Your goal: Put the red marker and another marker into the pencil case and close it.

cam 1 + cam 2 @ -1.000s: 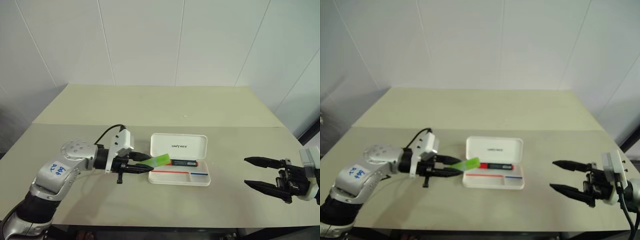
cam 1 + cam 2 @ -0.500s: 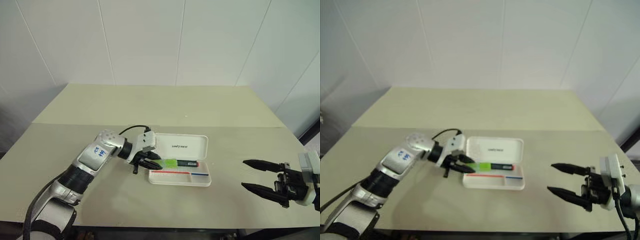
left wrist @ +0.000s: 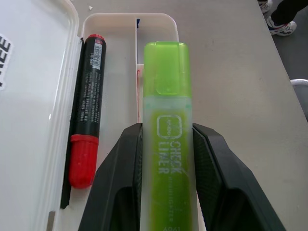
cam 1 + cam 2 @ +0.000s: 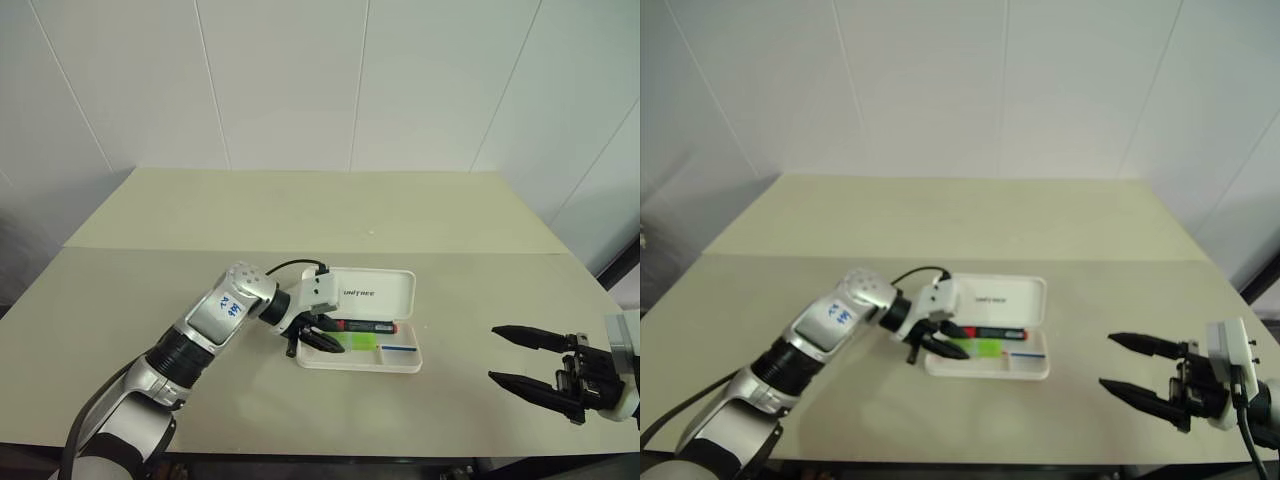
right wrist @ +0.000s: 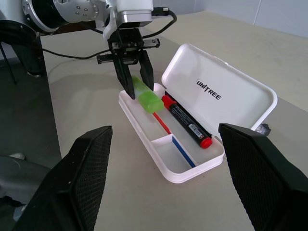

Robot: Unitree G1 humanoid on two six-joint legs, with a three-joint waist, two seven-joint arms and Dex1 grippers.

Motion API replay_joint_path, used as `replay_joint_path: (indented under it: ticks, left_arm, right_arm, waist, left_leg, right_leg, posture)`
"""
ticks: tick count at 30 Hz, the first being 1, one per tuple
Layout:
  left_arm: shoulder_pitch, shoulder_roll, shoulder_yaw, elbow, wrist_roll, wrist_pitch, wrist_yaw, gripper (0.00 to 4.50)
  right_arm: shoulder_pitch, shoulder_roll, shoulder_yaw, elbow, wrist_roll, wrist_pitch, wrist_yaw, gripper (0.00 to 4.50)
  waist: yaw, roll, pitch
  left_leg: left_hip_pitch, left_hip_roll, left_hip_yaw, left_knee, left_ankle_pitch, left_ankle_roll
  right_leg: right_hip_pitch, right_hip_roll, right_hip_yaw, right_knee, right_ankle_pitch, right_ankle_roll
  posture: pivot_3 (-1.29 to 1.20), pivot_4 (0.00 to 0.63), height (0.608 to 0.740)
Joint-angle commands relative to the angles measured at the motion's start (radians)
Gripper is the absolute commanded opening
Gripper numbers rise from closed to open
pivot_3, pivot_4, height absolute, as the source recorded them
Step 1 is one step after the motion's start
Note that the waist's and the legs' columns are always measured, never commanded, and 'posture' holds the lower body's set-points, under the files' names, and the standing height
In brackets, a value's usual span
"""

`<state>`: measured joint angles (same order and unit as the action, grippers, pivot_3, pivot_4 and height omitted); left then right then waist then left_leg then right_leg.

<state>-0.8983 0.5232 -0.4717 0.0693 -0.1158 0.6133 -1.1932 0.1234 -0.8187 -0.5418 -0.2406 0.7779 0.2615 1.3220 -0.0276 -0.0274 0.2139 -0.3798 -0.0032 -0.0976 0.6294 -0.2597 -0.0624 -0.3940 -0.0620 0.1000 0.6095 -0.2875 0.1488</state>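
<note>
The white pencil case [image 4: 377, 291] lies open on the table with its lid tipped back. The red marker [image 4: 366, 325] rests in the tray along the hinge side, also seen as a dark barrel with a red cap [image 3: 89, 110]. My left gripper [image 4: 322, 339] is shut on the lime-green highlighter [image 3: 168, 120] and holds it low over the tray's front compartment, parallel to the red marker; I cannot tell whether it touches the tray. Off to the case's right, my right gripper [image 4: 522, 362] hangs open and empty above the table's near edge.
The table just behind the case lid is bare. A divider [image 5: 165, 141] splits the tray's front part, with a red and blue stripe along it. Bare tabletop [image 4: 300, 215] surrounds the case.
My left gripper has carried the highlighter rightward and down, from beside the case's left end to over the tray. The right gripper has stayed open in about the same place.
</note>
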Motion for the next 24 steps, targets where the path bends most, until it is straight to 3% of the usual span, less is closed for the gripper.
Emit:
replay_joint_path:
  ticks: [1,19,24]
  left_arm:
    - [-0.025,-0.014,-0.013,-0.033,0.031,0.013,0.017,1.07]
    - [-0.054,-0.061,-0.036,-0.013,0.073,0.074,0.026,1.07]
    - [-0.05,-0.057,-0.042,-0.033,0.069,0.095,0.012,2.71]
  right_arm:
    - [0.006,0.008,-0.038,-0.034,0.02,-0.018,-0.009,4.5]
    - [0.03,0.02,-0.045,-0.038,0.013,-0.025,-0.03,4.5]
    - [0.032,0.019,-0.041,-0.036,0.011,-0.028,-0.038,4.5]
  waist:
    - [0.0,0.0,0.0]
    - [0.0,0.0,0.0]
    - [0.0,0.0,0.0]
  left_leg:
    - [0.0,0.0,0.0,0.0,0.0,0.0]
    - [0.0,0.0,0.0,0.0,0.0,0.0]
    - [0.0,0.0,0.0,0.0,0.0,0.0]
  right_leg:
    - [0.0,0.0,0.0,0.0,0.0,0.0]
    - [0.0,0.0,0.0,0.0,0.0,0.0]
    - [0.0,0.0,0.0,0.0,0.0,0.0]
  posture:
    - [0.0,0.15,0.74]
    - [0.0,0.15,0.74]
    - [0.0,0.15,0.74]
